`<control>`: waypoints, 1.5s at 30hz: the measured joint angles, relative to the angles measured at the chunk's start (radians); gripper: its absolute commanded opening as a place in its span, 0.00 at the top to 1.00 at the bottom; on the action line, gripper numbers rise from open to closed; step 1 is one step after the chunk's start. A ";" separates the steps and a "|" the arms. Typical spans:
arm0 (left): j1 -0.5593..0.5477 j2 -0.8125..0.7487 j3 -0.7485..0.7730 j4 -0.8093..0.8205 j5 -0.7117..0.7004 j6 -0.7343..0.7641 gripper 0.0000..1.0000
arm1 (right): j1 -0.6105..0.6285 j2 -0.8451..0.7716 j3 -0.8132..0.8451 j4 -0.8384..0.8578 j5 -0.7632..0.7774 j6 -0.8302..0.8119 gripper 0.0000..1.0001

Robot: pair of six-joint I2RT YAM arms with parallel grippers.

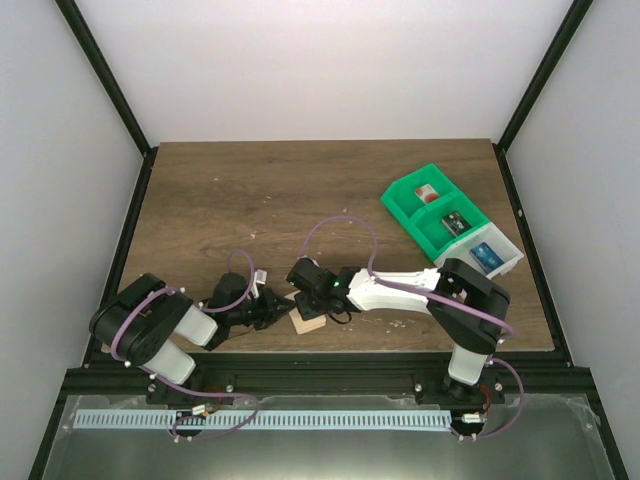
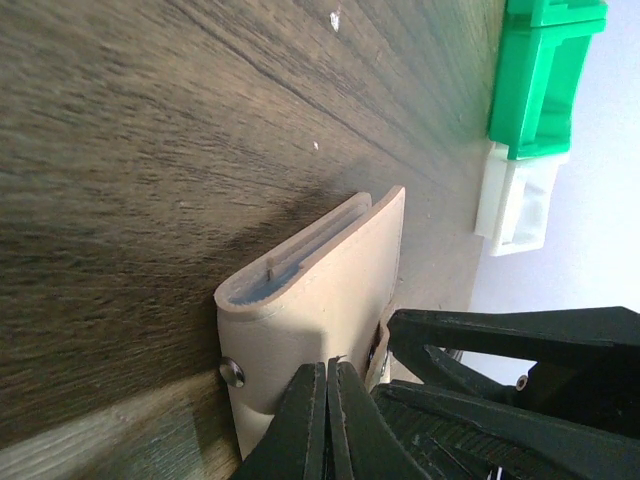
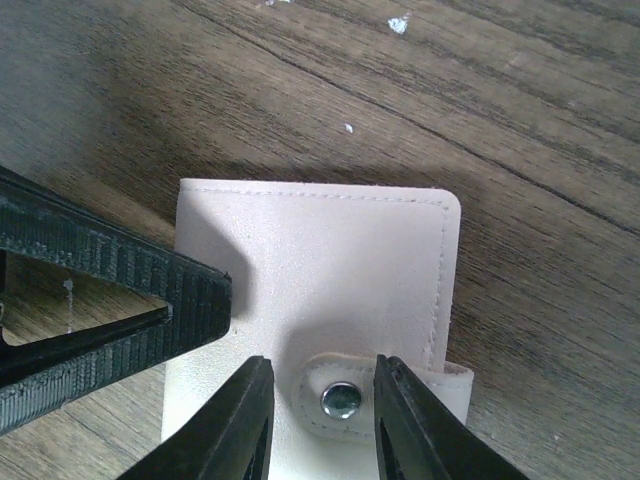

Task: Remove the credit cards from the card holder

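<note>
The tan card holder [image 1: 308, 322] lies closed on the wooden table near the front edge, its snap strap [image 3: 345, 400] fastened. In the left wrist view the card holder [image 2: 330, 280] shows a pale blue-grey lining at its open end; no credit cards show as such. My left gripper [image 2: 328, 368] is shut, its tips pressed against the holder's left side, and it also shows in the top view [image 1: 275, 310]. My right gripper [image 3: 320, 368] is open above the holder, its jaws either side of the snap strap without gripping it; it also shows in the top view [image 1: 305, 292].
A green-and-white compartment tray [image 1: 440, 215] holding small items stands at the back right, and also shows in the left wrist view [image 2: 540, 70]. The table's front edge runs just in front of the holder. Both arms crowd the same spot.
</note>
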 measured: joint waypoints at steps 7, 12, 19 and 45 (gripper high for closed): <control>0.000 0.003 -0.002 0.007 -0.001 0.012 1.00 | 0.000 0.005 0.009 -0.011 0.003 -0.006 0.69; -0.001 -0.001 -0.002 0.001 -0.003 0.019 1.00 | 0.007 0.018 0.029 -0.040 0.042 -0.006 0.70; -0.006 -0.016 -0.002 -0.018 -0.012 0.034 1.00 | 0.014 0.019 0.035 -0.084 0.116 -0.002 0.72; -0.006 -0.045 -0.001 -0.072 -0.030 0.064 1.00 | 0.012 -0.055 0.002 -0.051 0.143 -0.142 0.69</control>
